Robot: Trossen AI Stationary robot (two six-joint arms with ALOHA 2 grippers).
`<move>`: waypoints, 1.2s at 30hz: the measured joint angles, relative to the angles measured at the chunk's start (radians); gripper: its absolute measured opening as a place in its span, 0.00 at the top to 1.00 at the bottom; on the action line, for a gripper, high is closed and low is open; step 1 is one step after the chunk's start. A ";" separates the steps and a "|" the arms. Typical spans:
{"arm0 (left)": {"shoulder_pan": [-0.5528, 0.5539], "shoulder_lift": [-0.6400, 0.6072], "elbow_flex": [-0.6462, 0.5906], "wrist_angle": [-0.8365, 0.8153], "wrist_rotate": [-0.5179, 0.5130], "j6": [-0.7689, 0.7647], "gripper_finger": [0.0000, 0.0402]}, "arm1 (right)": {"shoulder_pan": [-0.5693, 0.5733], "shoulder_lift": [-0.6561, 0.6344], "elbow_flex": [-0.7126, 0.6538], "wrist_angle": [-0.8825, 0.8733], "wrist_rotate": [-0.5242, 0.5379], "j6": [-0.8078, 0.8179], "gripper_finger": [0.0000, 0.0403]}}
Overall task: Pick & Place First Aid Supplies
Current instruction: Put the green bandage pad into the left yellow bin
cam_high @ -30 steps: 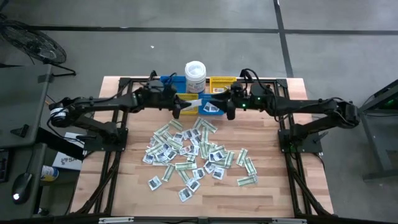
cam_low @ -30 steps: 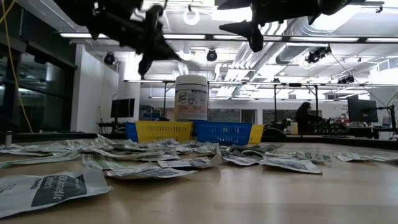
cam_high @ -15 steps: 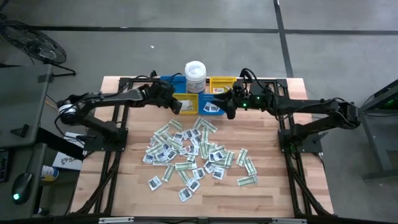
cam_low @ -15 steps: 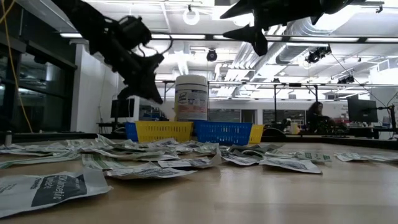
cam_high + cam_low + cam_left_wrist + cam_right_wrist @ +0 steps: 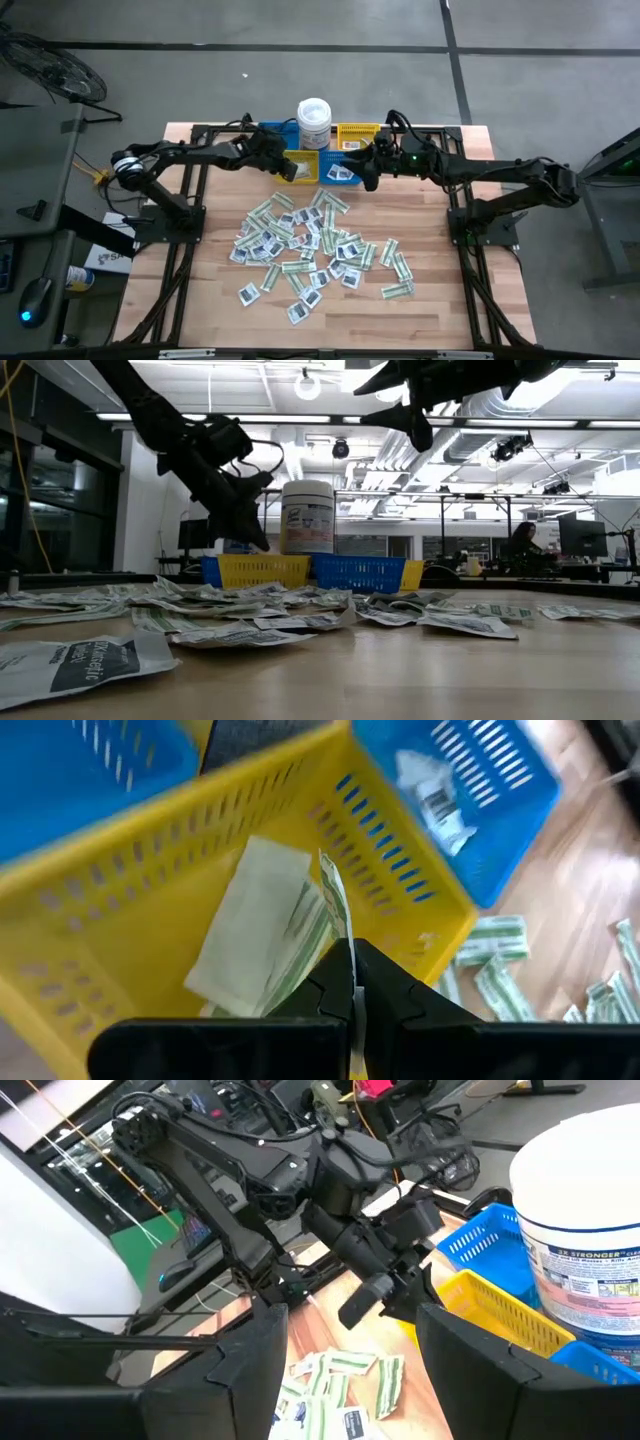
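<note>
Left gripper (image 5: pixel 352 982) now lowered over yellow bin (image 5: pixel 150 900), fingers clamped on green-and-white strip (image 5: pixel 335 910); release judged imminent. Right gripper (image 5: pixel 368 180) fully spread, empty, unmoved above blue bin (image 5: pixel 345 176).

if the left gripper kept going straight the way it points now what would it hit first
Most likely the green-and-white packet lying in the yellow bin: the left gripper, fingers shut, points down into that bin. How far above it the fingers are is unclear.
</note>
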 joint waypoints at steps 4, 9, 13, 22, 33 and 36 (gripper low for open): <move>0.000 0.007 0.000 0.003 -0.005 -0.022 0.97 | 0.000 0.000 0.000 -0.001 0.000 0.001 0.46; 0.000 0.007 0.000 0.003 -0.022 -0.023 0.88 | 0.000 0.000 0.000 -0.001 0.000 0.001 0.46; 0.000 0.007 0.000 0.007 -0.016 -0.023 0.78 | 0.001 0.000 0.000 -0.001 -0.001 0.001 0.46; 0.000 -0.054 0.000 -0.005 -0.063 -0.023 0.70 | 0.001 0.000 0.000 -0.035 -0.025 0.007 0.46; -0.014 -0.184 0.000 -0.074 -0.095 -0.015 0.70 | 0.001 0.000 0.000 -0.193 -0.064 0.072 0.46; -0.050 -0.231 0.000 -0.094 -0.092 -0.018 0.70 | 0.001 0.000 0.000 -0.304 -0.076 0.121 0.46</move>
